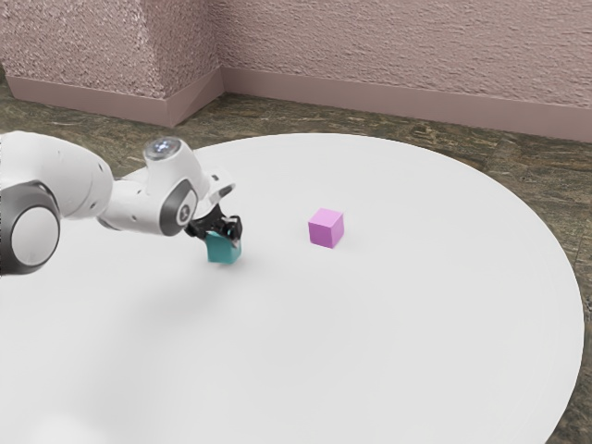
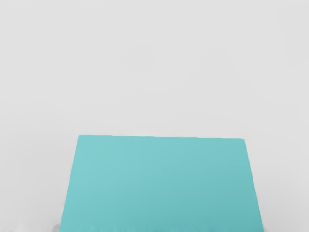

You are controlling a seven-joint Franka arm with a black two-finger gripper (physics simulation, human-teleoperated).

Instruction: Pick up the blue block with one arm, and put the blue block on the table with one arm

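Black gripper fingers (image 1: 218,229) reach down over the teal-blue block (image 1: 223,251) in the exterior view, near the middle of the table's left part. My gripper is shut on the block, its fingers covering the block's upper part. The block stands upright; whether its underside touches the table I cannot tell. In the wrist view the blue block (image 2: 161,186) lies large at the lower edge, with a sliver of a fingertip against its side.
A pink-purple block (image 1: 326,228) sits on the round white table (image 1: 398,342), toward the exterior view's right from the gripper, a short distance off. The table's curved edge runs along the far side, with a textured wall beyond.
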